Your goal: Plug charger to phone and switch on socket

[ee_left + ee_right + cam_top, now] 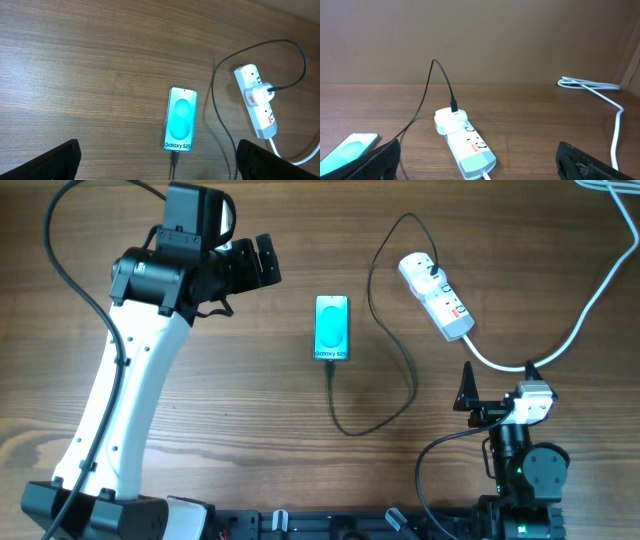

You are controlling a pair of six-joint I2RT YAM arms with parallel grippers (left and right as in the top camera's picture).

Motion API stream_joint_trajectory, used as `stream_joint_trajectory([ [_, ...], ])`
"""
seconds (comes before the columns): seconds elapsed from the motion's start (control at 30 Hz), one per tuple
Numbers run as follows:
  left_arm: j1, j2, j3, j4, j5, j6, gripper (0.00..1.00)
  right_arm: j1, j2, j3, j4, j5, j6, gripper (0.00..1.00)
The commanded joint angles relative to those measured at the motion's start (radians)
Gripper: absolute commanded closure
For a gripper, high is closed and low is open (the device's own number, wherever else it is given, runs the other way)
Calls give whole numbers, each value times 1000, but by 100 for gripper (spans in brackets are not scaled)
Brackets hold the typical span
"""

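The phone (pixel 331 328) lies flat in the middle of the table (pixel 250 430), its teal screen lit. The charger (pixel 400 370) has its small black tip touching the phone's bottom edge; from there its thin cable loops off to the phone's right and up to a white adapter (pixel 432 277) seated in the socket (pixel 437 297), which lies slanted well to the phone's upper right. A thick white cord (pixel 590 290) leaves the socket's end away from the phone. The left gripper (pixel 262 262) hangs to the phone's upper left, fingers spread wide. The right gripper (pixel 498 378) sits to the phone's lower right, just below the socket, likewise spread apart and holding nothing.
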Motion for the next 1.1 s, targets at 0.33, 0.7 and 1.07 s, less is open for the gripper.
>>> stream_joint_trajectory([
  [0.33, 5, -126, -231, -108, -226, 25, 0, -5, -14, -2, 2, 6, -18, 0],
  [0.7, 24, -592, -771, 203, -190, 58, 0, -5, -13, -2, 2, 6, -18, 0],
  [1.07, 136, -953, -1049, 279, -101, 261, 0, -5, -13, -2, 2, 6, -18, 0],
])
